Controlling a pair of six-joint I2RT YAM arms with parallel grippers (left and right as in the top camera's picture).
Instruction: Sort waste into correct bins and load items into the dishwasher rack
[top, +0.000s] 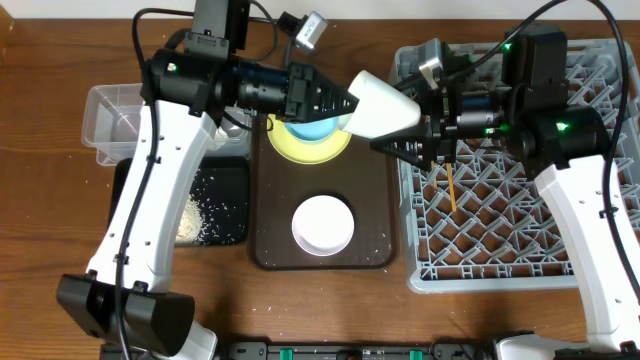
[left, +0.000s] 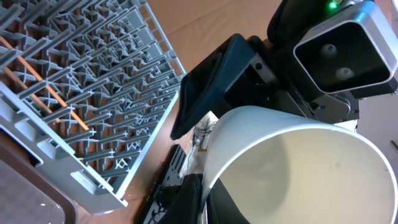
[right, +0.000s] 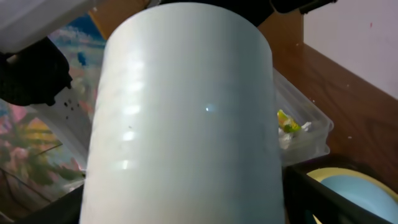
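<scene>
The small white cup (top: 385, 105) lies level just left of the dishwasher rack (top: 520, 220): our left pincer (top: 350, 102) pinches its rim, base toward our right pincer (top: 418, 124), whose grip we cannot tell

I count one white cup (top: 385, 105), one yellow plate (top: 285, 146), two bowls, light blue (top: 315, 130) and white (top: 323, 223), one rack (top: 520, 240), one clear tub (top: 112, 122), one black tray (top: 232, 190), one brown tray (top: 372, 200).
</scene>
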